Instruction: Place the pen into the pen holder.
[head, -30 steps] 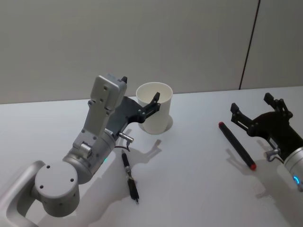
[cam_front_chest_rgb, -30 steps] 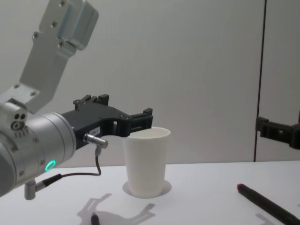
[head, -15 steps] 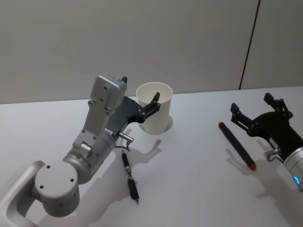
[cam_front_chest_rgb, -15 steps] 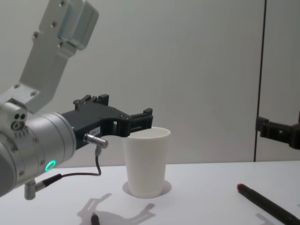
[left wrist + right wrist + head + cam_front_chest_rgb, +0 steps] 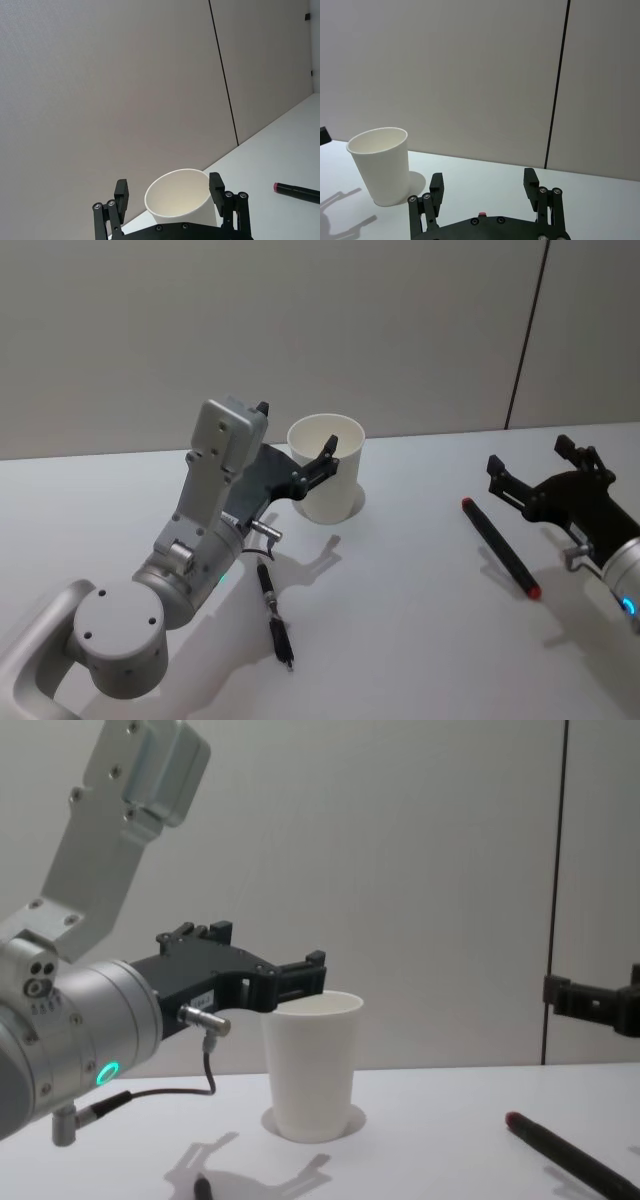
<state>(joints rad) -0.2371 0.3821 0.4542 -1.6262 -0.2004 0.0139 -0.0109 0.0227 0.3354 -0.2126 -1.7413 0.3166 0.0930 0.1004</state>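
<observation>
The pen (image 5: 500, 548) lies flat on the white table at the right, dark with a red end, and also shows in the chest view (image 5: 562, 1155) and the left wrist view (image 5: 298, 191). My right gripper (image 5: 529, 455) hovers open just right of the pen's far end, its fingers spread with nothing between them (image 5: 483, 177). The pen holder (image 5: 326, 483) is a plain white cup standing upright at the back centre (image 5: 310, 1065). My left gripper (image 5: 296, 427) is open at the cup's rim, one finger on each side (image 5: 168, 185). The cup looks empty.
A second slim dark stick (image 5: 273, 615) lies on the table in front of the cup, under my left arm. A grey wall with a dark vertical seam (image 5: 526, 335) closes the back. Bare table (image 5: 400, 590) lies between the cup and the pen.
My right gripper has drifted slightly farther back over the table. The left arm, cup and pen are where they were.
</observation>
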